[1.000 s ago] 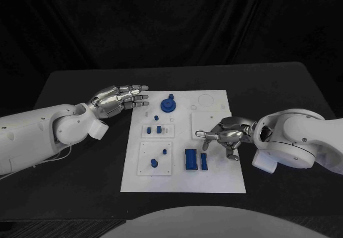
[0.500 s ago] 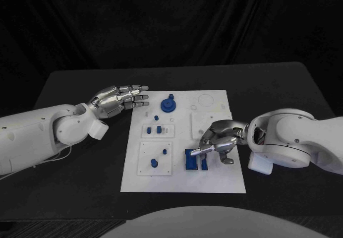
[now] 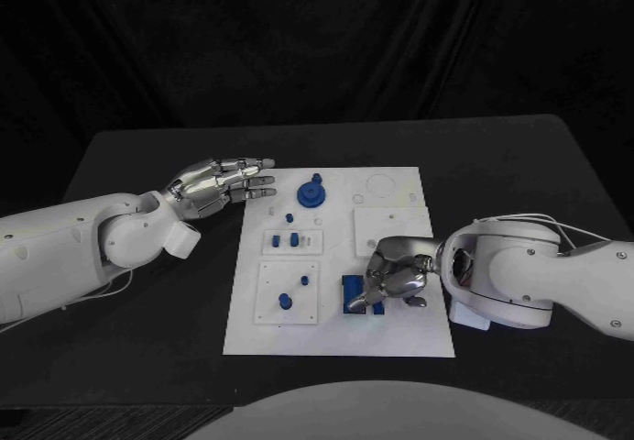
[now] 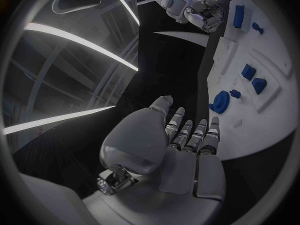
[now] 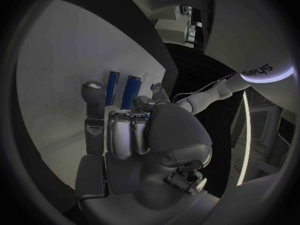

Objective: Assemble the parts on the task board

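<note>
The white task board (image 3: 397, 330) lies mid-table with blue parts on it. A round blue part (image 3: 311, 194) sits near its far edge, and small blue pieces (image 3: 284, 240) stand in the middle. My right hand (image 3: 392, 280) hovers low over two long blue bars (image 3: 352, 293) near the front, fingers curled and one stretched out. In the right wrist view the bars (image 5: 122, 89) lie just past the fingers (image 5: 125, 132); whether they touch is unclear. My left hand (image 3: 222, 183) is open beside the board's far left corner, holding nothing.
Two more small blue pieces (image 3: 293, 290) sit in a square inset at the board's front left. The left wrist view looks along the board (image 4: 275, 125), past the round part (image 4: 220, 101), to my right hand (image 4: 197, 10). Black table (image 3: 146, 321) surrounds the board.
My right hand has moved left and toward the front of the board, from its right edge onto the two long blue bars, and its fingers have curled in. The left hand has stayed put.
</note>
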